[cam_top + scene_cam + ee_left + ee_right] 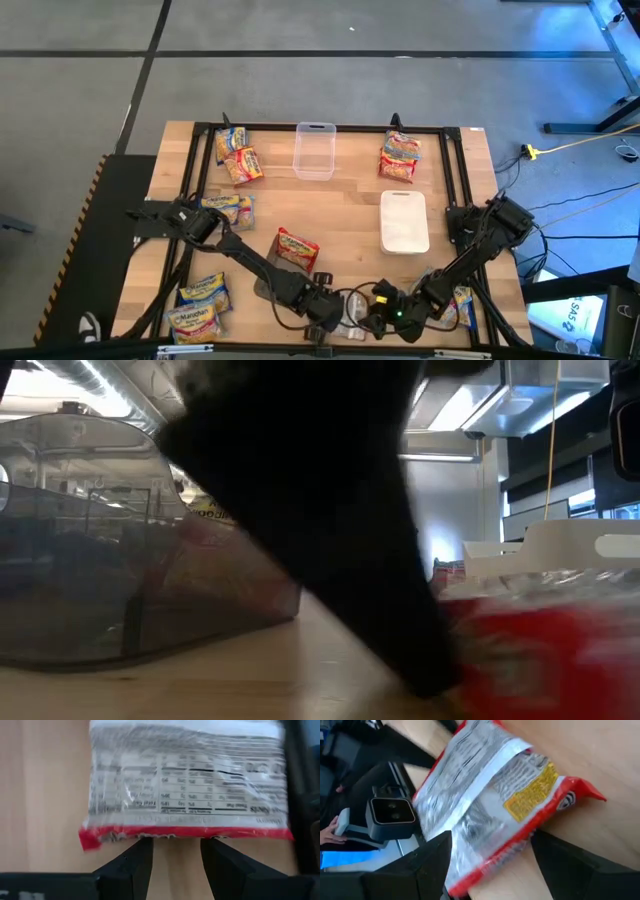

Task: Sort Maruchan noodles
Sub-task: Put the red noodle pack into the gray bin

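Meeting at the table's (330,205) near edge, both grippers work on one red-edged packet (352,325) lying label-side down there (its back print faces up in both wrist views). The left gripper (328,318) sits just short of the packet (187,790), its fingers (131,865) apart with bare wood between them, the red seam right at their tips. The right gripper (385,318) has its fingers (427,857) spread either side of the packet (490,805), which is tilted between them; whether they press it I cannot tell.

Other packets lie around the table: two at the far left (237,155), two at the far right (400,157), two mid-left (230,208), one in the middle (297,248), two at the near left (200,308), one beside the right arm (462,305). A clear bin (314,150) and a white bin (404,221) are also there.
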### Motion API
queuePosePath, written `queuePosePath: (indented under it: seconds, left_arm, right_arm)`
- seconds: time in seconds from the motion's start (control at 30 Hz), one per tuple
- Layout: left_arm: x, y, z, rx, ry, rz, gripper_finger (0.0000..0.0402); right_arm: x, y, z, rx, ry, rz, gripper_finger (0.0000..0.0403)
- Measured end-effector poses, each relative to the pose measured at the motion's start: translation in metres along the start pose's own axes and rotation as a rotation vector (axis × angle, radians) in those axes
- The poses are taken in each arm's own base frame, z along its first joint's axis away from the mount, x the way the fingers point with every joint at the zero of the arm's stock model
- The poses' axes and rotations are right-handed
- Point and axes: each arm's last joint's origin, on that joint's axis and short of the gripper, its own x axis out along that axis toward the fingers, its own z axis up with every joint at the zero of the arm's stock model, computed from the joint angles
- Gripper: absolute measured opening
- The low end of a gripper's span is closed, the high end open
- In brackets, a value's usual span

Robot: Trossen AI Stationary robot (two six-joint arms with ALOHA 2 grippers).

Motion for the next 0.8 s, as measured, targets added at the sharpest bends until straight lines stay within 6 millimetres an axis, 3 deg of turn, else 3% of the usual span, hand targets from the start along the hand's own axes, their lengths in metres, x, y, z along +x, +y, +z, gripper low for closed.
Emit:
queuePosePath:
  seconds: [0.23,0.53,0.63,0.8]
  left_arm:
    - [0.0,-0.004,0.008,-0.003,-0.089,-0.045,0.0158]
    - [-0.009,-0.012,0.02,-0.018,-0.143,-0.058,0.0158]
    - [-0.015,-0.013,0.024,-0.029,-0.13,-0.034,0.0158]
    - [-0.031,-0.02,0.027,-0.004,-0.072,0.049,0.0158]
  right_arm:
    - [0.013,-0.002,-0.003,0.003,-0.062,0.06,0.0276]
    - [0.014,0.007,-0.001,-0.139,-0.146,0.154,0.0273]
    - [0.014,0.006,-0.001,-0.164,-0.139,0.151,0.0249]
    - [0.013,0.009,-0.002,-0.194,-0.122,0.166,0.0162]
